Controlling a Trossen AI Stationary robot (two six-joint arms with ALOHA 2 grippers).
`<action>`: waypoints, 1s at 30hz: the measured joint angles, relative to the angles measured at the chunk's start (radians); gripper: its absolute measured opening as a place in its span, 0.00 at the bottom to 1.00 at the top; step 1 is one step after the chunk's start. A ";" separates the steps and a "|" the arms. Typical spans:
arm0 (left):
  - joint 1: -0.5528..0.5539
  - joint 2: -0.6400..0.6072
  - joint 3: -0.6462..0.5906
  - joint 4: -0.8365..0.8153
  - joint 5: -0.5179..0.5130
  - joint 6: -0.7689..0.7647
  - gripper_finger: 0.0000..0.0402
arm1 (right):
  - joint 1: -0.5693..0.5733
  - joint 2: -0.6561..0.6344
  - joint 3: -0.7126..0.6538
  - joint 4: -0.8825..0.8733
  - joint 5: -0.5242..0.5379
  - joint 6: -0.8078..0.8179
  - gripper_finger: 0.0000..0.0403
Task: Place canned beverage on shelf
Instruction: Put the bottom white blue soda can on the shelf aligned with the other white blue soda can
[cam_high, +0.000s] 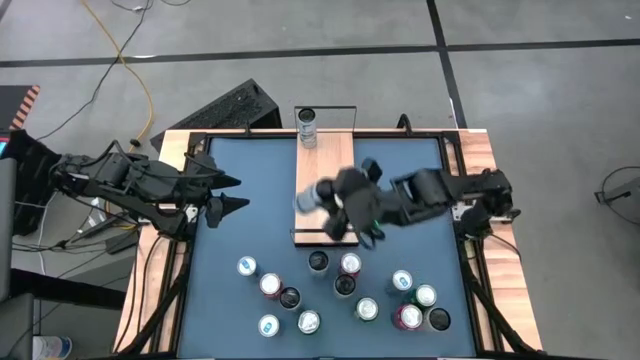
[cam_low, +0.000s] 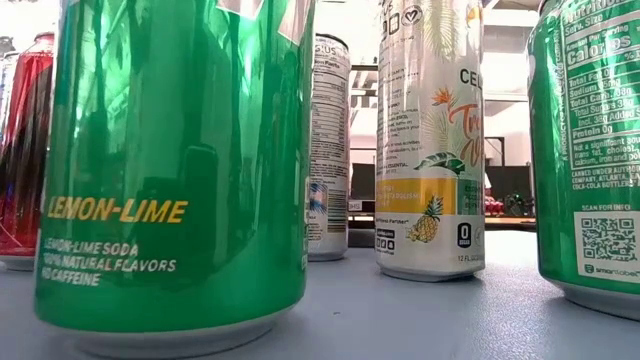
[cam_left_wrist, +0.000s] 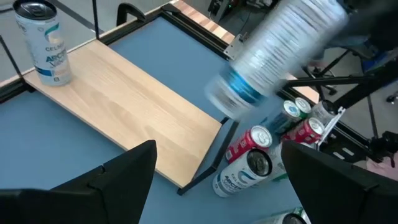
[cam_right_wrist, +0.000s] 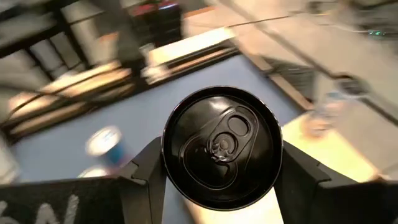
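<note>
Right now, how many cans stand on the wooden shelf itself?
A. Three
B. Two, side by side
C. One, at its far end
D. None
C: the high view shows one can upright at the far end of the shelf; the right gripper holds a second can tilted above it.

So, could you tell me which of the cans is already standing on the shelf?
The pale can at the far end of the shelf, upright by its wire rail. The right gripper holds another tilted above the plank; the others stand grouped on the blue table.
</note>
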 joint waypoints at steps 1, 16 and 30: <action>0.000 0.000 0.000 0.000 -0.001 0.001 0.83 | -0.024 0.001 0.000 -0.001 0.000 0.001 0.53; 0.000 0.000 0.000 0.000 -0.051 0.074 0.83 | -0.473 0.042 -0.050 0.005 -0.186 -0.157 0.53; 0.000 -0.001 0.000 -0.006 -0.118 0.160 0.83 | -0.694 0.170 -0.051 0.027 -0.352 -0.316 0.53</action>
